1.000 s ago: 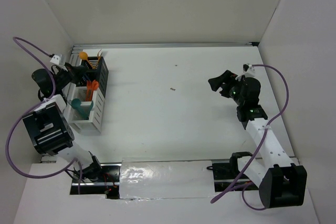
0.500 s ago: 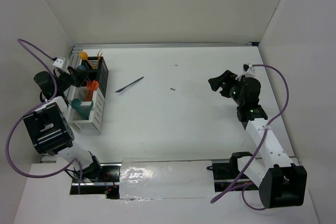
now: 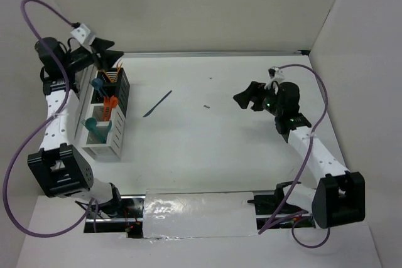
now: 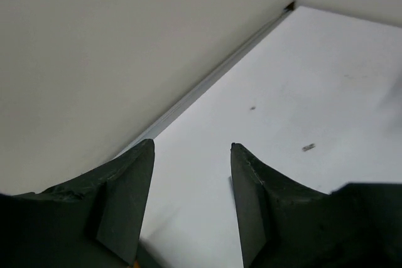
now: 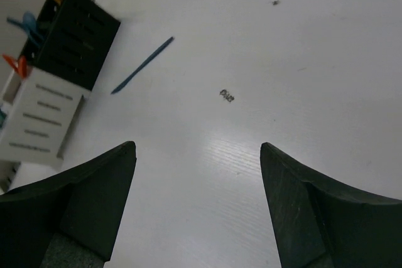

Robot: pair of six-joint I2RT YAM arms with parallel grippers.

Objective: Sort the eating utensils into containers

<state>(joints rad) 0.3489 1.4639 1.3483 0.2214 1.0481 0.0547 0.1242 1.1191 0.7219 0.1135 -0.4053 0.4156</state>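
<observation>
The containers [image 3: 117,135] stand in a row at the left of the table: a black slatted bin [image 3: 122,91] at the back and white ones nearer. Eating utensils stand in them: red-orange ones [image 3: 110,102], a teal one [image 3: 98,127] and a blue one [image 3: 97,83]. One dark blue utensil [image 3: 157,103] lies flat on the table right of the black bin and shows again in the right wrist view [image 5: 143,65]. My left gripper [image 3: 112,53] hangs open and empty above the row's far end [image 4: 192,145]. My right gripper [image 3: 247,97] is open and empty over the table's right half [image 5: 196,145].
A small dark speck [image 3: 206,107] lies mid-table, right of the loose utensil, and shows in both wrist views [image 5: 226,96] [image 4: 308,147]. White walls close the table at the back and on both sides. The arm bases and purple cables sit along the near edge.
My left gripper has opened and risen up and back from the containers. The dark blue utensil now lies on the table beside the black bin. My right gripper has shifted left.
</observation>
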